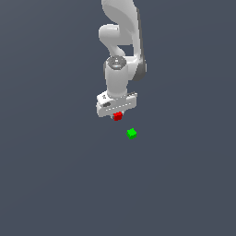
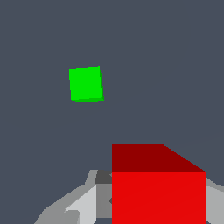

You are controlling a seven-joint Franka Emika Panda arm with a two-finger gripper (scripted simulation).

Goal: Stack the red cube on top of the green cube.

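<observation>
The white gripper (image 1: 117,114) hangs below the arm, shut on the red cube (image 1: 117,116), which pokes out just under the hand. In the wrist view the red cube (image 2: 157,188) looms large and close, with grey fingers (image 2: 81,204) showing on either side of it. The green cube (image 1: 132,133) lies on the dark grey floor, apart from the red cube, a short way toward the exterior view's right and nearer the camera. In the wrist view the green cube (image 2: 85,84) looks much smaller and farther off than the held red cube.
The white arm (image 1: 120,41) rises from the gripper to the top edge of the exterior view. A plain dark grey floor (image 1: 55,175) surrounds the cubes.
</observation>
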